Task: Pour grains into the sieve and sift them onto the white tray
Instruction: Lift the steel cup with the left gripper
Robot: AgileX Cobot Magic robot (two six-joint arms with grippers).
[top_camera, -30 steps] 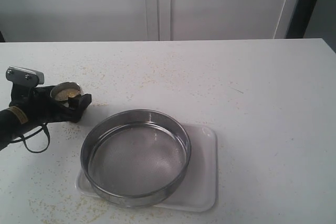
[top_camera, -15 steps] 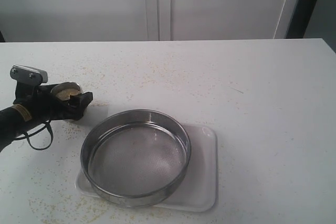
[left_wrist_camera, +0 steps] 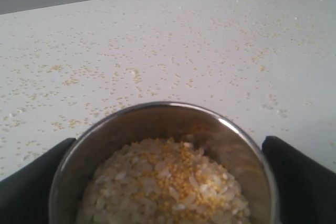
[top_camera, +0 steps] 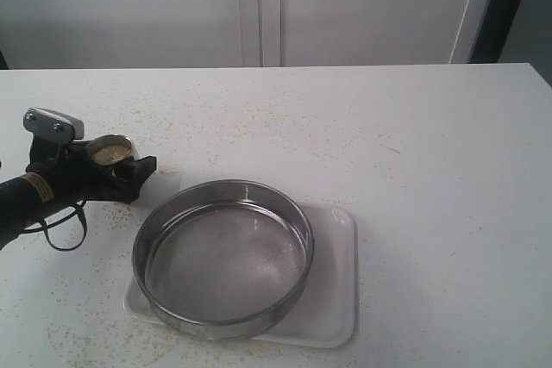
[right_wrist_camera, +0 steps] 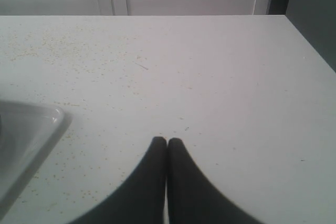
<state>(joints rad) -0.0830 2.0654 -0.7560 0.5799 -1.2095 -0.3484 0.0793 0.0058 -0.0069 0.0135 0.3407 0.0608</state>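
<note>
My left gripper (left_wrist_camera: pixel 167 166) has its two black fingers (left_wrist_camera: pixel 31 187) spread wide and pressed against opposite sides of a small steel cup (left_wrist_camera: pixel 157 121), so it is clamped on the cup. The cup is upright and nearly full of grains (left_wrist_camera: pixel 163 182): pale rice-like bits with tiny yellow granules on top. I cannot tell whether it rests on the white table (top_camera: pixel 414 144) or is just off it.

Near the cup, toward the middle of the table, the sieve (top_camera: pixel 222 189) sits on the white tray (top_camera: pixel 332 299). Its mesh looks bare. Loose grains (left_wrist_camera: pixel 131 72) are scattered over the table.

My right gripper (right_wrist_camera: pixel 167 142) has its fingers pressed together, holding nothing, well above the table, with the tray ahead and off to its left.

I judge this to be the pick-up step, with pouring not yet begun. The next move calls for lifting the cup level, carrying it over the mesh, and tipping it slowly inside the ring.
</note>
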